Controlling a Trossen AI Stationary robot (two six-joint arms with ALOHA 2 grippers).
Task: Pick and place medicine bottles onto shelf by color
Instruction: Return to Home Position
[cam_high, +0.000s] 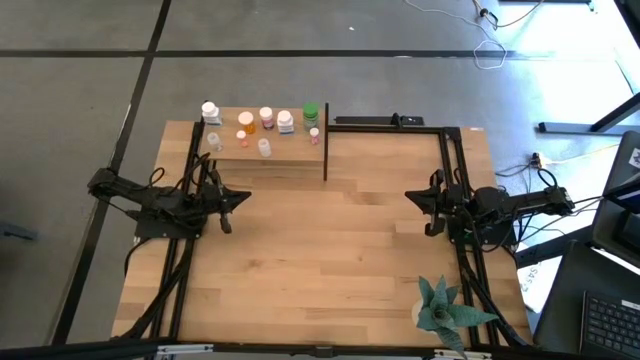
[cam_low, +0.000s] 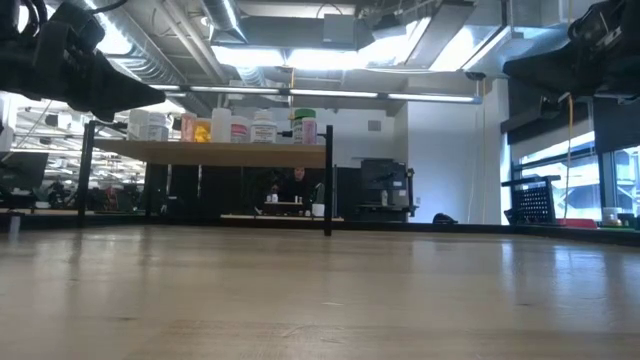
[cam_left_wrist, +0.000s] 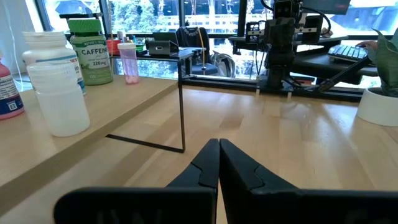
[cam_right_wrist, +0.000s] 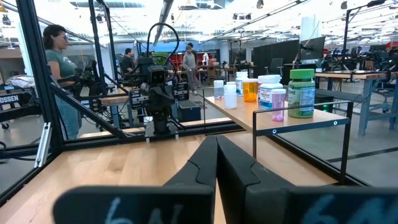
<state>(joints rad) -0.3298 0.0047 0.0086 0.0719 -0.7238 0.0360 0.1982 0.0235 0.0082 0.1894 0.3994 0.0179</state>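
Light wood shelf (cam_high: 270, 158) on thin black posts carries the small white, orange, pink, clear and green medicine bottles (cam_high: 266, 120), while left gripper (cam_left_wrist: 219, 149) near its front and right gripper (cam_right_wrist: 216, 144) well apart from it, fingers closed on nothing, stay still where they are.

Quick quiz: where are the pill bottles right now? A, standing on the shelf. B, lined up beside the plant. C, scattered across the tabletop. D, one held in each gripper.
A: the pill bottles stand together on the shelf, while the left gripper and the right gripper each have their fingers shut on nothing.
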